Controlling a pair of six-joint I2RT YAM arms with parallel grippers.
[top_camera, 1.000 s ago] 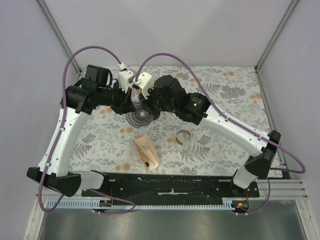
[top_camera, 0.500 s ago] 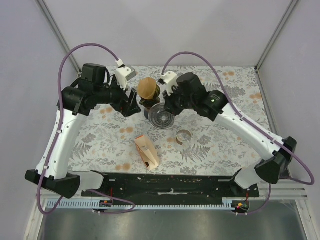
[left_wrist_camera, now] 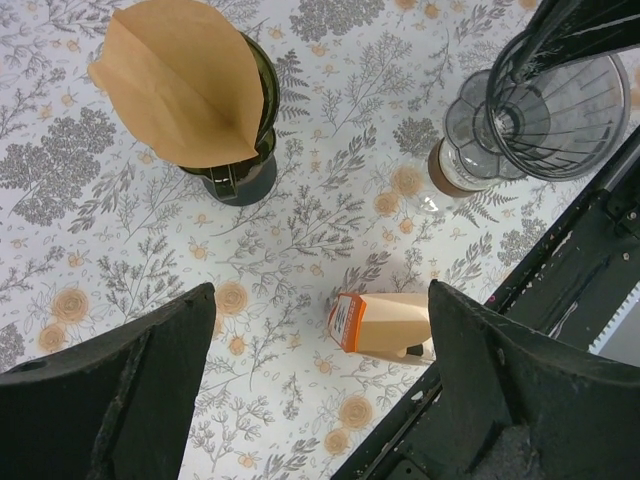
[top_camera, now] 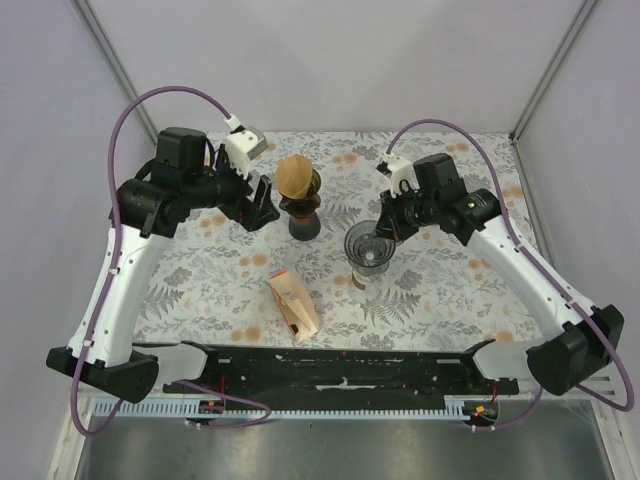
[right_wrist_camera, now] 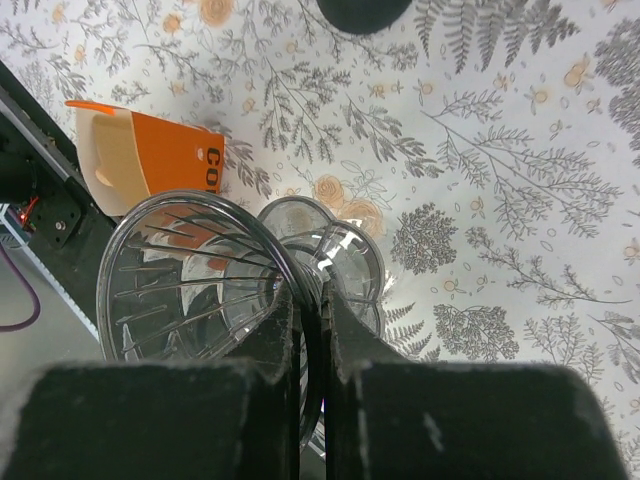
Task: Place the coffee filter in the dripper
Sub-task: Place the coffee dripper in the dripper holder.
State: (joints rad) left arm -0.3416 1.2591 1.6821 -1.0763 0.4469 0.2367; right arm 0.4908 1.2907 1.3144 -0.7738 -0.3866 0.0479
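- Nearest the arm bases, an orange and cream box lies on its side on the flower-patterned table, a little left of the middle.
- Slightly farther back and to the right of the box stands a clear glass jar with a brownish band round it.
- The dripper, a clear ribbed glass cone with its mouth up, shows just beyond the jar in the top view. It overlaps the jar in both wrist views, and whether the two touch cannot be told.
- The right gripper reaches in from the right and pinches the dripper at its rim. Its jaws are closed down to the thickness of the glass wall, which runs between them.
- Farther back and to the left, apart from the dripper, a dark cup stands upright on the table.
- The coffee filter, a brown paper cone, sits point down in that dark cup. Most of it rises above the rim, and it is clear of the dripper and of both grippers.
- The left gripper hovers just left of the dark cup without touching it. Its jaws are spread wide and hold nothing. Between them its wrist view shows only the patterned cloth and the box.
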